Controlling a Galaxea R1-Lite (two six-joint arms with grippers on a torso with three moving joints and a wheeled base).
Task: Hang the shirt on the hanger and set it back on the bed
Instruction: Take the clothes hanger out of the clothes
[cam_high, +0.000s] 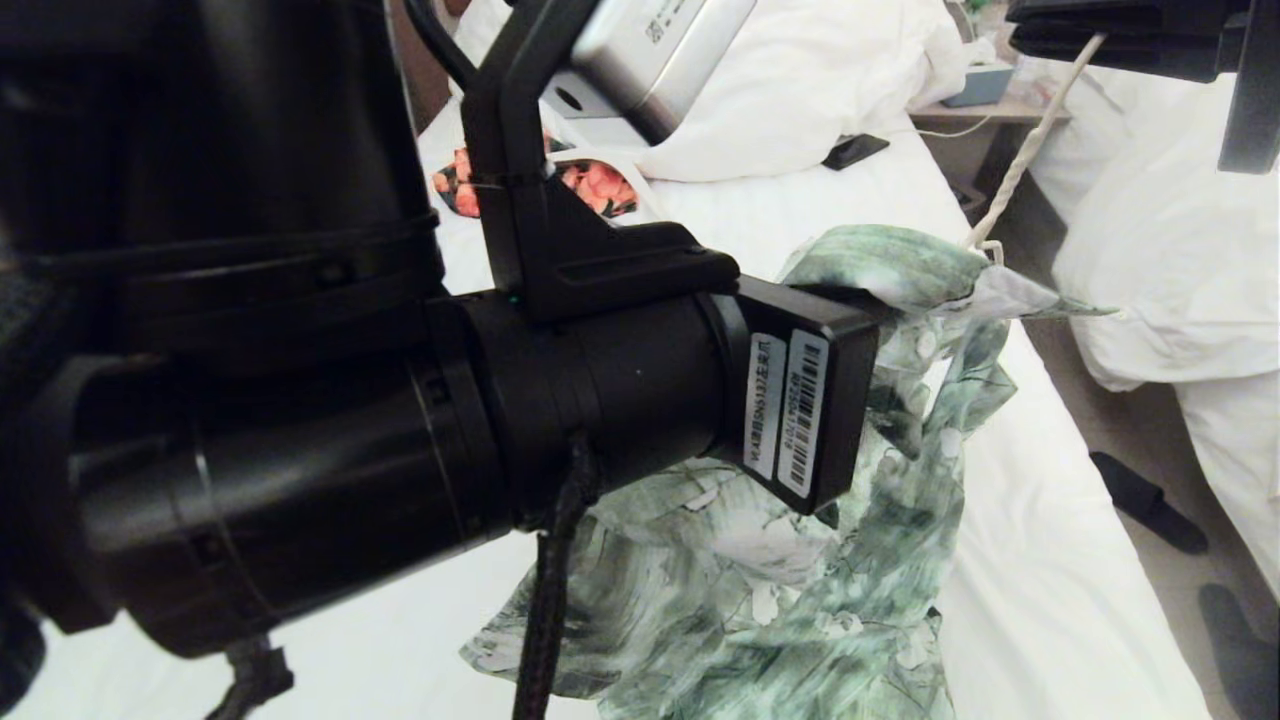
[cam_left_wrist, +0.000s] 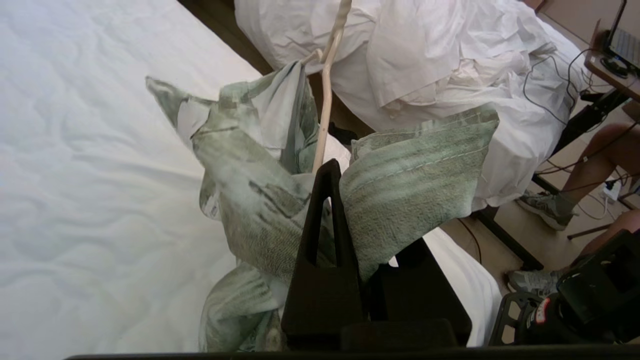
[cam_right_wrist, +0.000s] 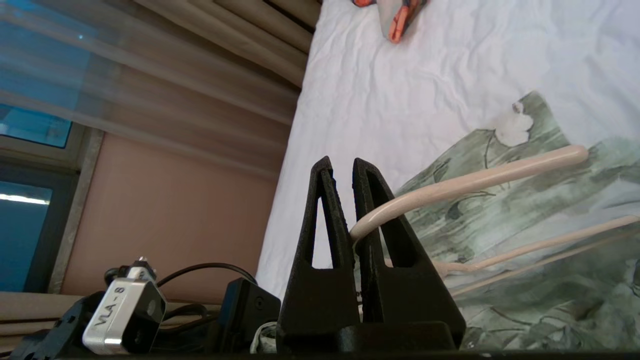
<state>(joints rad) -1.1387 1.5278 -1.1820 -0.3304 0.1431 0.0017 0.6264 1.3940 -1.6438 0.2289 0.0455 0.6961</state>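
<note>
We note the shirt held up above the bed, a pale and dark green leafy print, bunched and hanging in folds, its lower part reaching toward the sheet. The left gripper has its jaws closed on a fold of the shirt; in the left wrist view the cloth bulges out on both sides of the fingers. In the head view the left arm fills most of the frame and hides much of the shirt and the bed behind it. The hanger, thin and cream-coloured, runs slanting from the right gripper at the top right of the head view down to the top of the bunched shirt, where it meets the cloth. The right gripper has its jaws closed on the hanger's curved hook, shown in the right wrist view, with the hanger's slim arms lying over the green print beyond. Further up the bed lie an orange-and-black garment, partly hidden by the left arm, a white pillow and a small dark object on the sheet. A second bed with a bulky white duvet stands to the right, across a narrow strip of floor.
</note>
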